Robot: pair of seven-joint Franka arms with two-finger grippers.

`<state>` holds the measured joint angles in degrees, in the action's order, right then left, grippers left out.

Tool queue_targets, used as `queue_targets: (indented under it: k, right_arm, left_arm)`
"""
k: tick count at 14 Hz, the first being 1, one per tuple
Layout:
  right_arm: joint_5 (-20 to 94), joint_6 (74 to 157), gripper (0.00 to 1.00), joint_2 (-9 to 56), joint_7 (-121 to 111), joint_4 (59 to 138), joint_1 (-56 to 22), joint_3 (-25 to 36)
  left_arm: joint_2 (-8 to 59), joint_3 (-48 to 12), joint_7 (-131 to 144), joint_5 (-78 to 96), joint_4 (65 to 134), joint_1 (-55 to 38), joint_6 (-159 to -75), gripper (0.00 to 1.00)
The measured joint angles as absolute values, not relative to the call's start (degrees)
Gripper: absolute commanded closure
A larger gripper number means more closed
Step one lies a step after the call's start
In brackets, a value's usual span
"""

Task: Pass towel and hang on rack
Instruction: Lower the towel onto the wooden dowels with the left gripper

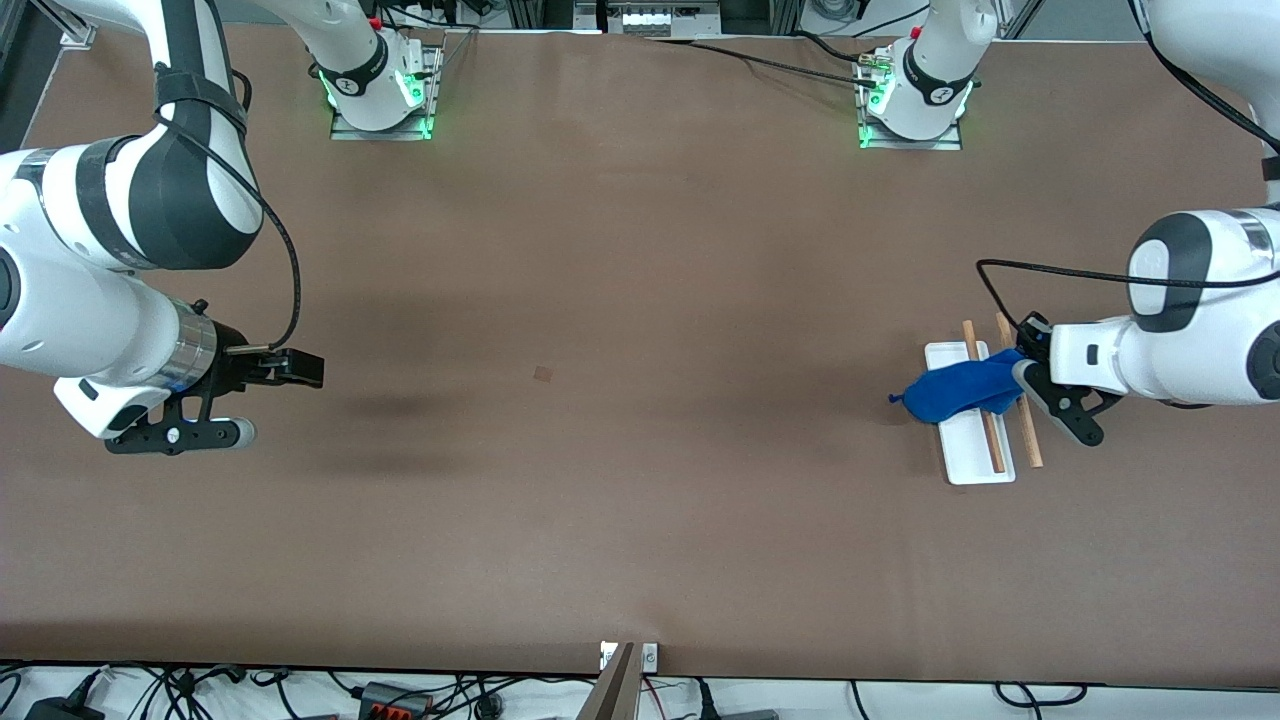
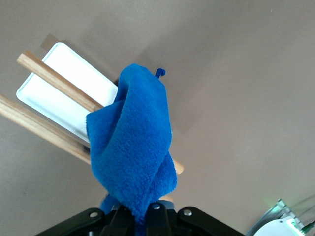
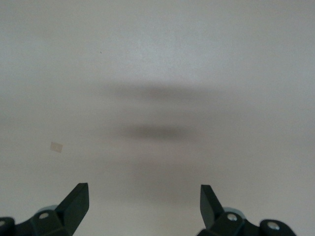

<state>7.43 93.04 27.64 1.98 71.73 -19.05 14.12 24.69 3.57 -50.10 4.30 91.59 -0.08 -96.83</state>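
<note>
Towel held over the rack by the left claw — right arm waiting.

The towel (image 1: pixel 962 390) is gripped at one end by the left claw (image 1: pixel 1022 372), whose fingers are closed tight on the cloth, and is draped across the two wooden rods of the rack (image 1: pixel 975 460). The rack stands on the counter (image 1: pixel 640 300) toward the left arm's end. The towel's loop tag (image 2: pixel 160 73) is seen at its free corner. The right claw (image 3: pixel 143 199) hangs over bare counter, well apart from the rack — fingers spread wide, nothing held.
</note>
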Motion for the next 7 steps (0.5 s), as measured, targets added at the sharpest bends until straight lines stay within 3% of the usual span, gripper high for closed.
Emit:
queue_targets:
  k: [7]
  right_arm:
    - [5.8,93.2,0.00,25.1,2.0,72.4,-19.7,13.9]
  left_arm:
    - [27.1,3.6,-57.6,4.3,91.6,4.7,-100.0,0.99]
